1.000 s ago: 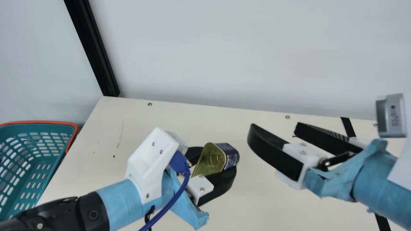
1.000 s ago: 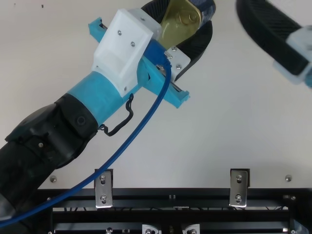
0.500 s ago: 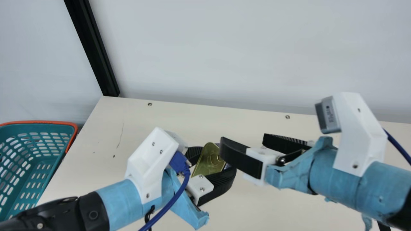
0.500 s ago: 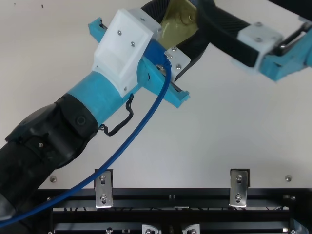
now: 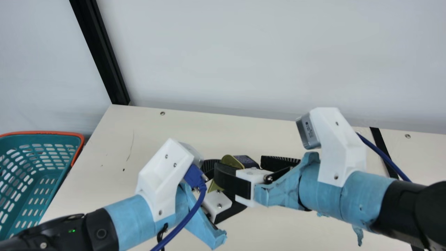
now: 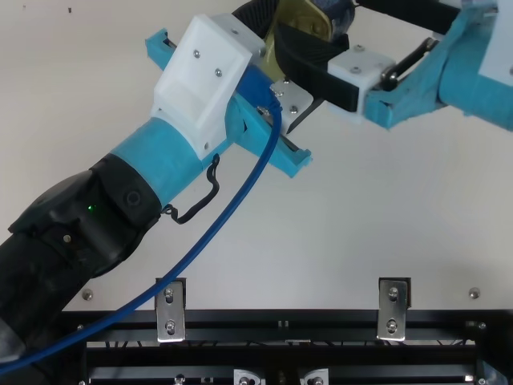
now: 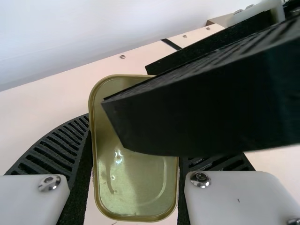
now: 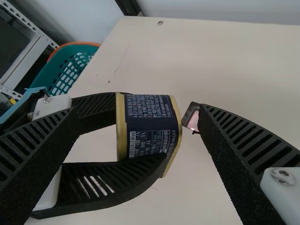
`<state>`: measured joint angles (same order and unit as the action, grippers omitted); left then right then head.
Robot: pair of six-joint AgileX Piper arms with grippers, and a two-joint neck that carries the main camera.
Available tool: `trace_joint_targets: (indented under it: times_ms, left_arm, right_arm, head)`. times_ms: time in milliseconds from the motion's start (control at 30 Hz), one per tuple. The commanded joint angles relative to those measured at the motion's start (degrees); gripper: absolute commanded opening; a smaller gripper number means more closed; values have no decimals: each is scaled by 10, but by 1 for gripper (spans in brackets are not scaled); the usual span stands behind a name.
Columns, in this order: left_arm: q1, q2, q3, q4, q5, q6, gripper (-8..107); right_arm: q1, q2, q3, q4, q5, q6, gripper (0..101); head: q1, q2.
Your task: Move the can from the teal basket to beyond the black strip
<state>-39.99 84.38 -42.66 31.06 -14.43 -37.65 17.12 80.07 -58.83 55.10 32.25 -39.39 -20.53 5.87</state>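
Note:
In the main view, my left gripper (image 5: 230, 181) is shut on the can (image 5: 245, 161), off the basket's right side. My right gripper (image 5: 240, 164) stands open, one finger across the can's lid, the other beyond its labelled side. The left wrist view shows the can (image 7: 136, 187) between my left gripper's (image 7: 135, 154) fingers, partly hidden by a right finger. From the right wrist, the can's dark label (image 8: 150, 131) lies between my open right gripper's (image 8: 137, 112) fingers. The teal basket (image 5: 41, 139) is at far left; the black strip (image 5: 379, 139) runs behind the right arm.
A white wall rises behind the cream table (image 5: 139, 139), with a black post (image 5: 101, 52) at the back left corner. Metal brackets (image 6: 393, 309) sit along the front rail. In the main view, both arms come close together over the table's middle.
My right arm has moved left, bringing its open gripper from clear of the can to around it. The left arm and the can have kept still.

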Motion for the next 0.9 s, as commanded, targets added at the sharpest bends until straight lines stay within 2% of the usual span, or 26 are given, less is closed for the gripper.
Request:
trace_joint_targets:
  times_ms: [0,367,500,800,867]
  left_arm:
    - [0,0,0,0,0,0,10]
    - [0,0,0,0,0,0,10]
    - [0,0,0,0,0,0,10]
    - [0,0,0,0,0,0,10]
    - [0,0,0,0,0,0,10]
  right_arm:
    - [0,0,0,0,0,0,101]
    - [3,0,-3,-8,-4,13,101]
    - [-3,-2,3,12,5,1,101]
    - [-41,2,33,78,28,-70,101]
    - [-40,2,34,75,26,-65,101]
  head:
    - [-5,-1]
    - [-5,-1]
    - [-5,-1]
    - [-5,-1]
    - [-5,-1]
